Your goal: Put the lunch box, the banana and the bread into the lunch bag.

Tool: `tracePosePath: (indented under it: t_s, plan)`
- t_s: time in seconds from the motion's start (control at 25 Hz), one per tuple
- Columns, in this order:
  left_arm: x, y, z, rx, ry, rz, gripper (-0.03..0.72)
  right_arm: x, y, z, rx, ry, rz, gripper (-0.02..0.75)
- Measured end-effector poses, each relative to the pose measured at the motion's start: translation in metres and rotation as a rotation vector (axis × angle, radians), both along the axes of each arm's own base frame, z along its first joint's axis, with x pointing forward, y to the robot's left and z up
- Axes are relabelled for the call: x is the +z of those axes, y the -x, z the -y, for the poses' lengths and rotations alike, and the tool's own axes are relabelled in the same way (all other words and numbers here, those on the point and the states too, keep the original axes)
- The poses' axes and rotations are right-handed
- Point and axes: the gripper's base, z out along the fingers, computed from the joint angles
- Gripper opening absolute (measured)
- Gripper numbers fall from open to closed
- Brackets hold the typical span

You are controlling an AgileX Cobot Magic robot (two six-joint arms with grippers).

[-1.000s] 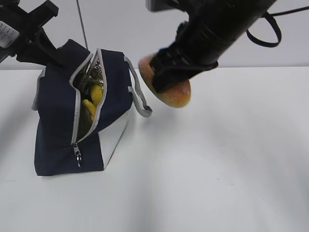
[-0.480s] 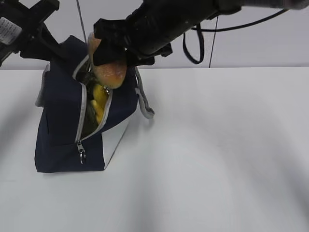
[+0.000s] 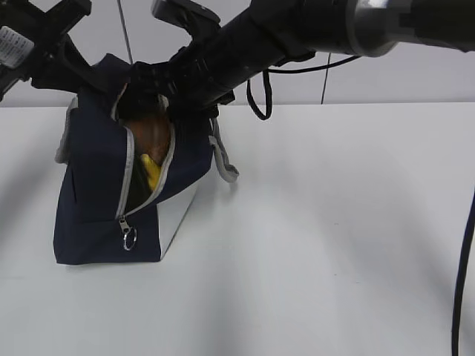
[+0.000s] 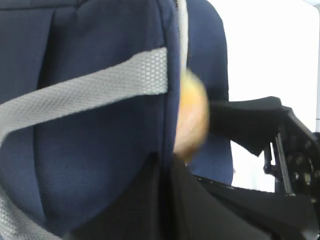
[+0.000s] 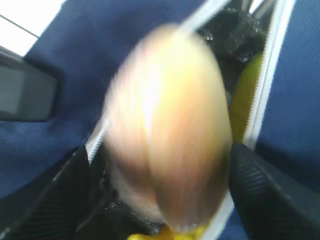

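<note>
So, right pincer (image 5: 165,200) letting go of bread (image 5: 167,130) in lunch bag (image 3: 96,185) mouth above banana (image 3: 151,172). Left pincer (image 3: 63,70) at bag's back edge, clamped shut.

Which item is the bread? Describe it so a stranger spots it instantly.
Find the navy lunch bag at the table's left. In its open zipper mouth, the right gripper is letting go of the bread: an oval golden-brown roll, unlike the yellow banana under it.
</note>
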Motion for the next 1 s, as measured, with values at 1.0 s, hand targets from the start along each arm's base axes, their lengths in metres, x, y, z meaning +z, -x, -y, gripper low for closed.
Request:
tracePosePath:
  t_s: [1.0]
  plan:
    - [0.001,-0.002,0.0,0.01,0.003,0.021,-0.003,0.034,-0.01,0.065,-0.04,0.148,-0.026,0.489]
